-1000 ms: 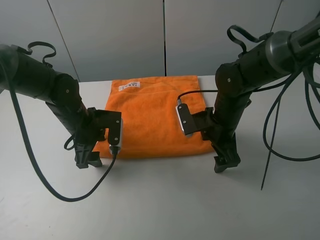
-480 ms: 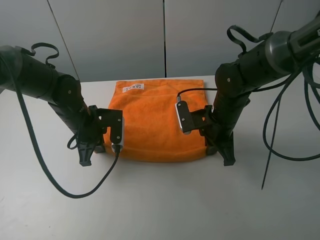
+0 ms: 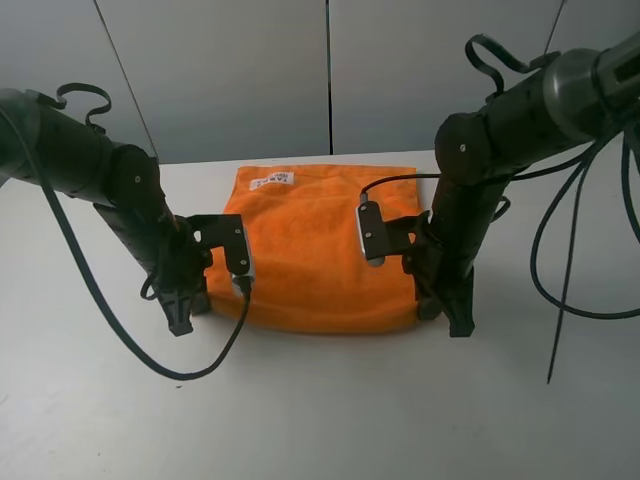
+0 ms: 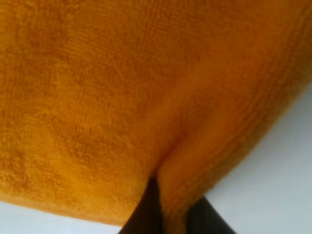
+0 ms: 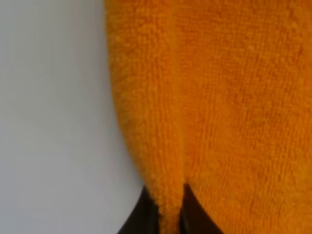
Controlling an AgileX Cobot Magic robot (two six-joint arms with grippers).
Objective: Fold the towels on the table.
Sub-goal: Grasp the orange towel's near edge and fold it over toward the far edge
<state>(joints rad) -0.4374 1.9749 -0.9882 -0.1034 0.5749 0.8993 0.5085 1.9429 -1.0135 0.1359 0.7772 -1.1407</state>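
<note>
Fluffy orange cloth towel (image 3: 310, 250) with a nubbly, matt pile, filling the centre of the frame. Beneath it is a smooth, matt white table (image 3: 320, 420). The arms (image 3: 90, 165) at both sides are black with a slight sheen, and their smooth black cables (image 3: 185, 378) look rubbery.

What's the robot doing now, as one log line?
stage: grasp | left gripper: shut on orange towel | right gripper: shut on orange towel
</note>
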